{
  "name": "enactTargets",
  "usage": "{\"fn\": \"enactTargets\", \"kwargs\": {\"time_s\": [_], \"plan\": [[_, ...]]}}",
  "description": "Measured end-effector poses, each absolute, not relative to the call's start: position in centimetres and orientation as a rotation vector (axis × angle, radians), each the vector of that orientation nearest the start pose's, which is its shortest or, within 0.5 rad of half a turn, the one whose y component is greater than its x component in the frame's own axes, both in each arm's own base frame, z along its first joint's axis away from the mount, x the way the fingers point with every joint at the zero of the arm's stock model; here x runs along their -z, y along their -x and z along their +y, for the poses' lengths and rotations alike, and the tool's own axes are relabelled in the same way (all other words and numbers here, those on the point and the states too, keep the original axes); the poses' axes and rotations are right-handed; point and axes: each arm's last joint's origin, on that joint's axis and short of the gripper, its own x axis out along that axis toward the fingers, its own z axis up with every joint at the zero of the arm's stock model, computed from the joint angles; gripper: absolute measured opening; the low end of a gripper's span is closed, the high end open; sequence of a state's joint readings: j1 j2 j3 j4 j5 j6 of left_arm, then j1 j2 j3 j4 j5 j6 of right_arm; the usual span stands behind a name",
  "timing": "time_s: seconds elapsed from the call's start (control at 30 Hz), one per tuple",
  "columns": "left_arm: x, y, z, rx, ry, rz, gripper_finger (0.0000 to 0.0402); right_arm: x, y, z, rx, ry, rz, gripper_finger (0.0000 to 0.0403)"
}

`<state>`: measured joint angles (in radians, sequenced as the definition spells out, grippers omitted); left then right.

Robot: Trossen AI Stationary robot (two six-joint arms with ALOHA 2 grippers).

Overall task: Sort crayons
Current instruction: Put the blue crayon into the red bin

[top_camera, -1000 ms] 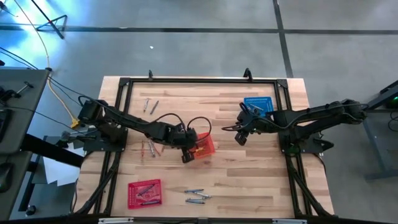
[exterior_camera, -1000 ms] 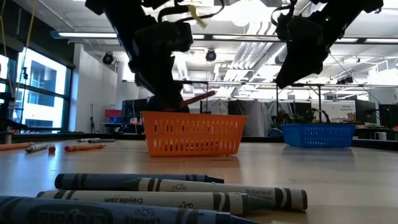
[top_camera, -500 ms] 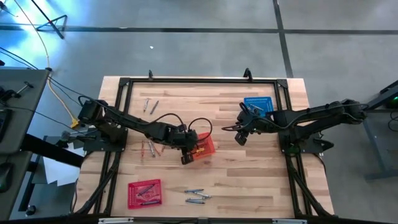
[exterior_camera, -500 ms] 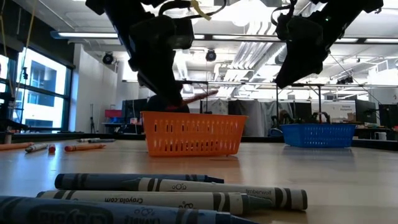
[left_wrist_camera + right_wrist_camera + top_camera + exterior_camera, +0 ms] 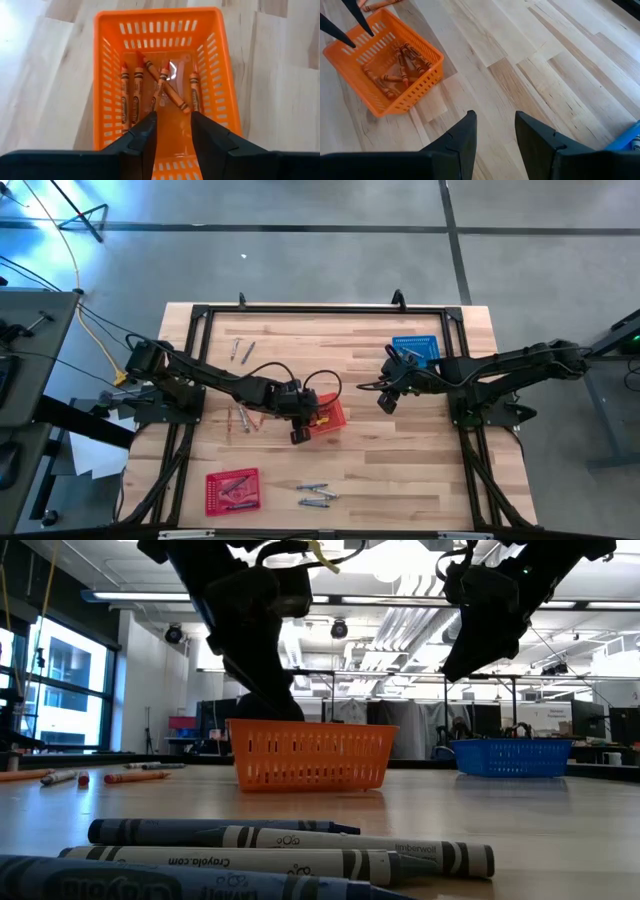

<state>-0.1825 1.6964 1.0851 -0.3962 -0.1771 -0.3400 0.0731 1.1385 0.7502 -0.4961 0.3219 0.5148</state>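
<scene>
- The left gripper (image 5: 172, 131) hangs over the orange basket (image 5: 329, 414) at the centre of the high view; its fingers (image 5: 142, 136) are spread and hold nothing.
- Five red-orange crayons (image 5: 160, 89) lie on the basket floor, one slanting across another.
- The right gripper (image 5: 493, 131) hovers right of centre in the high view, above bare counter (image 5: 400, 450), fingers apart and empty, near the blue basket (image 5: 417, 346).
- More red-orange crayons (image 5: 240, 419) lie loose on the counter left of the orange basket; another pair (image 5: 241, 350) sits towards the upper left.
- Bluish-grey crayons (image 5: 316, 495) lie at the lower centre, beside a red basket (image 5: 232, 490).
</scene>
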Motion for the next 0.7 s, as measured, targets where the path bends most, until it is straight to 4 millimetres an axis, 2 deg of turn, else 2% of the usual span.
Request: {"fn": "enactTargets", "kwargs": {"time_s": [0.17, 0.4, 0.53, 0.7], "plan": [[-21.1, -32.8, -5.3, -0.220, 0.104, 0.921, 0.0106, -23.2, -21.9, 0.7, 0.447, -0.304, 0.784, 0.0129], [-25.7, -29.3, -4.0, -0.405, 0.023, 0.836, 0.0104, -23.2, -21.9, 0.7, 0.437, -0.281, 0.788, 0.0129], [-27.4, -26.7, -2.3, -0.545, 0.027, 0.859, 0.0104, -23.2, -21.9, 0.7, 0.429, -0.264, 0.791, 0.0129], [-27.6, -24.4, 1.1, -0.749, 0.054, 0.932, 0.0104, -23.3, -22.0, 0.7, 0.433, -0.255, 0.782, 0.0129]]}}
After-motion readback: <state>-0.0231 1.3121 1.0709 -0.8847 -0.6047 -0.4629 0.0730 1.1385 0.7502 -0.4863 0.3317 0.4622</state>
